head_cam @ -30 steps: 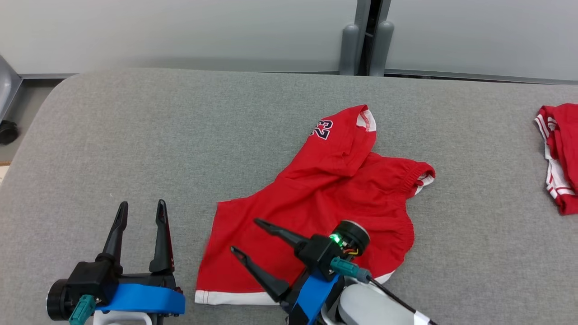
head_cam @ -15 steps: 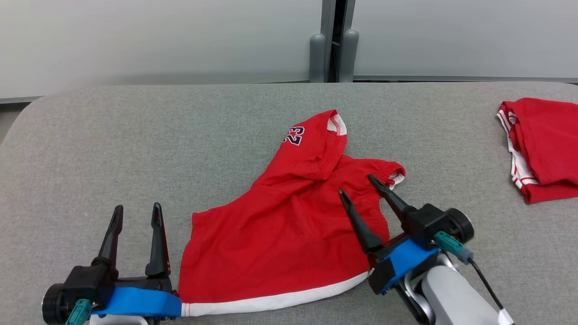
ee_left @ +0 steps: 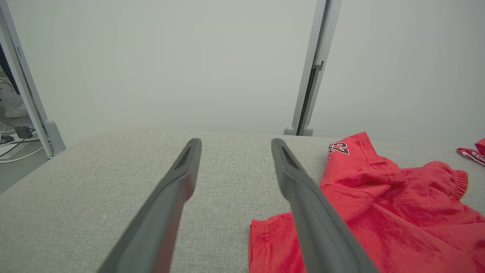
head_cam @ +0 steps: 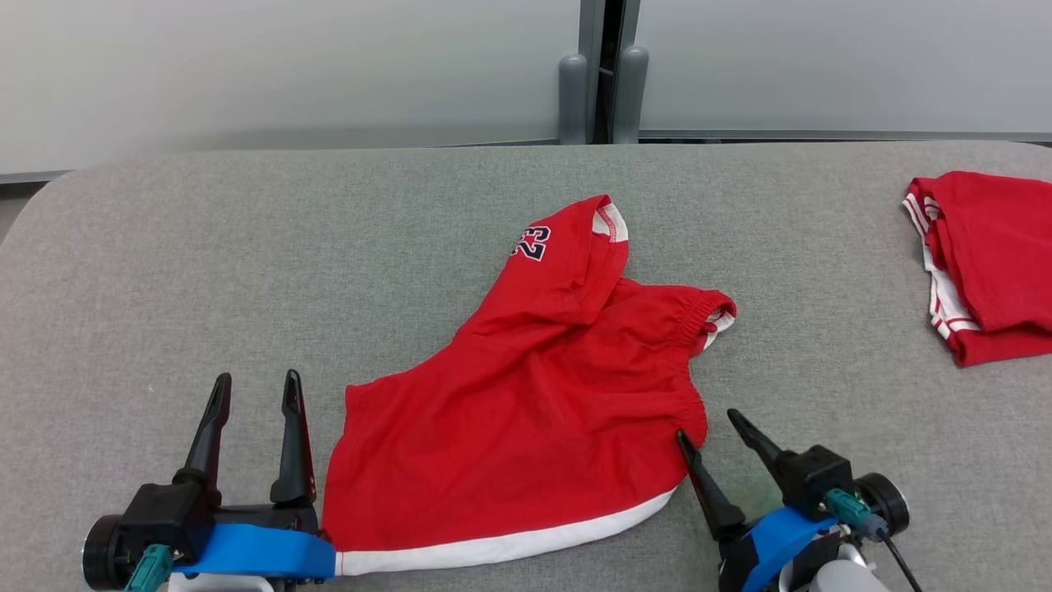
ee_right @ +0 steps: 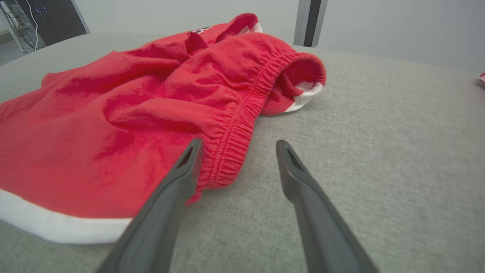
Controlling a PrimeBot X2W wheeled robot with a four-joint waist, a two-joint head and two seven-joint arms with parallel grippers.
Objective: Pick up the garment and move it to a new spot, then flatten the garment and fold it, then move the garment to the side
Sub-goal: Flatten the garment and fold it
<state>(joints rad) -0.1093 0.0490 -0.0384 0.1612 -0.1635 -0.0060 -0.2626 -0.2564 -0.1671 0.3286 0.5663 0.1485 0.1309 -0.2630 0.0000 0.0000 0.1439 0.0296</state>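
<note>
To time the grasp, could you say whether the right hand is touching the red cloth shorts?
Cannot tell: in the right wrist view a finger of the right hand overlaps the red cloth shorts at the waistband, with neither contact nor gap plain.

place: robot lab or test room
work surface: long table (head_cam: pixel 205 247) covered in grey woven fabric, with rounded corners
backdrop: plain pale partition panels (head_cam: pixel 288 66) joined at a grey post (head_cam: pixel 590 33) with rounded grey feet, office-divider type
floor: loose cables (ee_left: pixel 13 142) and a power adapter (ee_left: pixel 23 131) on bare floor past the table's end, in the left wrist view
equipment: dark cabinet (ee_right: pixel 60 19) with wires beside it at the top left of the right wrist view, blurred
items: red shorts (head_cam: pixel 526 411) on the table, and a second red garment (head_cam: pixel 986 255) with the same white trim well apart at the right end
</note>
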